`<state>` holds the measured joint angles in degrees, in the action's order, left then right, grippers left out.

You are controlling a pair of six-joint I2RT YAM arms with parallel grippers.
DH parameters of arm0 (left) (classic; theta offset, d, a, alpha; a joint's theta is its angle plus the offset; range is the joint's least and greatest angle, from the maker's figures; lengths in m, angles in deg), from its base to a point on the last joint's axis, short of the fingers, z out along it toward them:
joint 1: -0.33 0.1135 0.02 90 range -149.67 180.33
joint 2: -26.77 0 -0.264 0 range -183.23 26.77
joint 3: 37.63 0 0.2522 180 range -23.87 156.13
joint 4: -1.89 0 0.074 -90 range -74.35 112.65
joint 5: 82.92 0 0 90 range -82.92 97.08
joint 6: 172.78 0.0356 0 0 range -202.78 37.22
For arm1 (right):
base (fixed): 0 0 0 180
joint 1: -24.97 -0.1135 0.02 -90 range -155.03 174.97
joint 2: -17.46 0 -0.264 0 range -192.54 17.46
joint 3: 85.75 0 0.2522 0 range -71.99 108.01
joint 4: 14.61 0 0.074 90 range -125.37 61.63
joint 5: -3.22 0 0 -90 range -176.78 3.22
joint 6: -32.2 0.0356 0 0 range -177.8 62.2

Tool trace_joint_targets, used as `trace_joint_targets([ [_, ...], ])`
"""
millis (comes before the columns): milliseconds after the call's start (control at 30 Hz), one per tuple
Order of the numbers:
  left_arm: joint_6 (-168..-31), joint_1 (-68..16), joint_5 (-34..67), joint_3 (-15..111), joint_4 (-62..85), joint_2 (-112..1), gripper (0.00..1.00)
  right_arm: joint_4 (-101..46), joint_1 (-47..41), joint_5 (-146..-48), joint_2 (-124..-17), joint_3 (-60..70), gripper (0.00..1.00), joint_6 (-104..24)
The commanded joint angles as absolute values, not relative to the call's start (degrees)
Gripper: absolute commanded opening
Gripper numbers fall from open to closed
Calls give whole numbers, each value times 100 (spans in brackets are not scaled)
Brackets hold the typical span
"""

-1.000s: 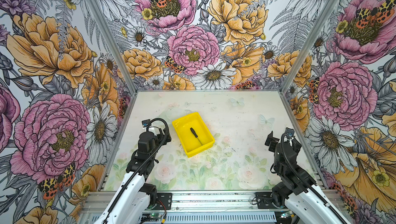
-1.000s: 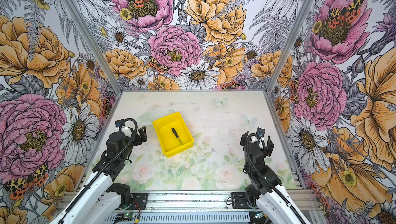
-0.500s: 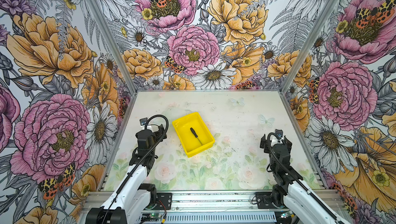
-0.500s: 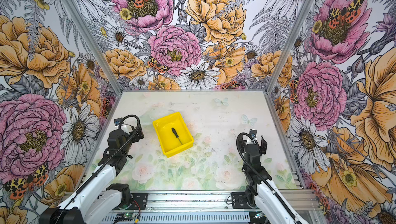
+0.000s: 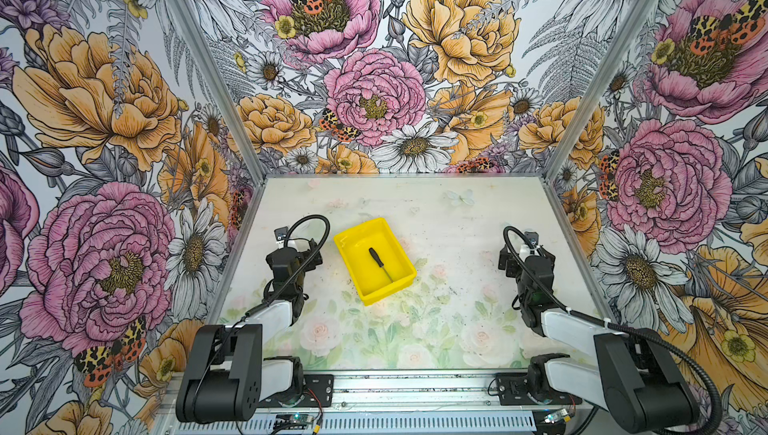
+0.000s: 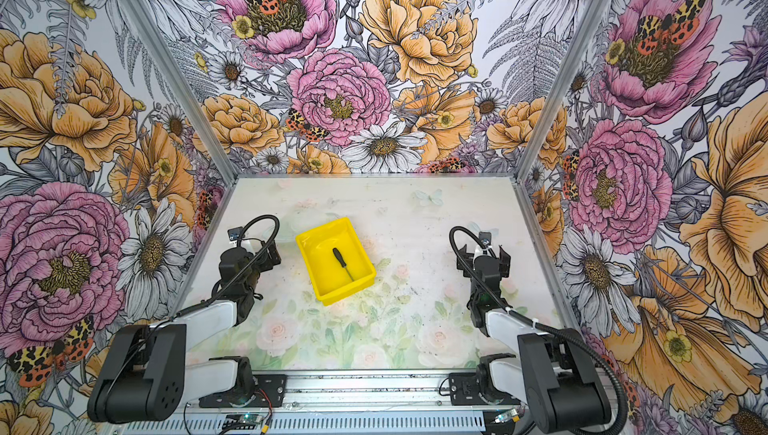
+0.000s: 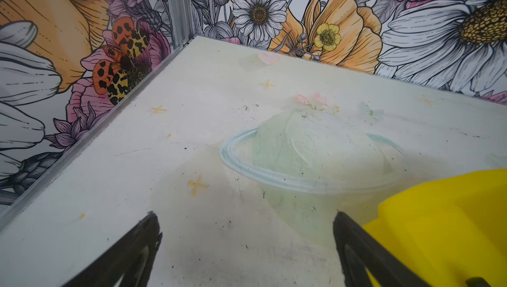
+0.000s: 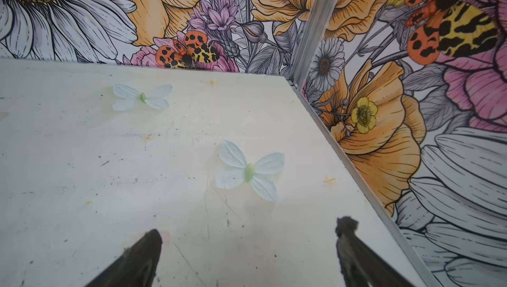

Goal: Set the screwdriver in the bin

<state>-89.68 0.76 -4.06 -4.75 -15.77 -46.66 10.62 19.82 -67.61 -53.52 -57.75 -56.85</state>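
Observation:
The screwdriver (image 5: 380, 264) (image 6: 343, 262), black-handled with a thin shaft, lies loose on the floor of the yellow bin (image 5: 350, 270) (image 6: 310, 272) in both top views. The bin sits left of the table's middle. My left gripper (image 5: 297, 248) (image 6: 251, 248) hangs open and empty just left of the bin. In the left wrist view, the left gripper (image 7: 245, 214) shows only bare table between its fingers, with a corner of the bin (image 7: 439, 217) beside one of them. My right gripper (image 5: 525, 252) (image 6: 482, 256) (image 8: 251, 226) is open and empty near the right wall, far from the bin.
Flowered walls on metal posts close the table on the left, back and right. Both arms' elbows sit low by the front rail (image 5: 415, 391). The table print shows pale butterflies (image 8: 248, 171) and roses, which are flat pictures.
Both arms have folded down, their elbows dropping to the front rail. The right gripper has shifted a little left and toward the back. Screwdriver and bin have not moved.

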Motion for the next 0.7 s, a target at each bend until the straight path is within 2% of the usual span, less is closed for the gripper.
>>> trace_joint_targets([
  [0, -8963, 201, -161, -259, -2102, -4778, 99, 1713, 2048, -6999, -5679, -5507, 100, -5780],
  [133, -8963, 307, -43, -339, -2454, -4872, 99, 1722, 2083, -7140, -5950, -5299, 99, -5719],
  [300, -8812, 512, 224, -121, -2676, -5279, 99, 2854, 2115, -7092, -6593, -5551, 100, -5547],
  [400, -8754, 543, 358, -196, -3243, -5623, 99, 2797, 2152, -7183, -6833, -5394, 100, -5535],
  [467, -8650, 455, 363, -102, -3027, -5621, 99, 2855, 2172, -7253, -7066, -5300, 99, -5561],
  [533, -8502, 374, 477, -207, -3367, -5766, 99, 2423, 2241, -7257, -7025, -5120, 100, -5430],
  [633, -8408, 352, 670, -470, -4409, -6280, 99, 2291, 2333, -7272, -7063, -5036, 99, -5334],
  [667, -8403, 343, 626, -407, -4056, -6152, 99, 2309, 2368, -7290, -7087, -5012, 99, -5317],
])
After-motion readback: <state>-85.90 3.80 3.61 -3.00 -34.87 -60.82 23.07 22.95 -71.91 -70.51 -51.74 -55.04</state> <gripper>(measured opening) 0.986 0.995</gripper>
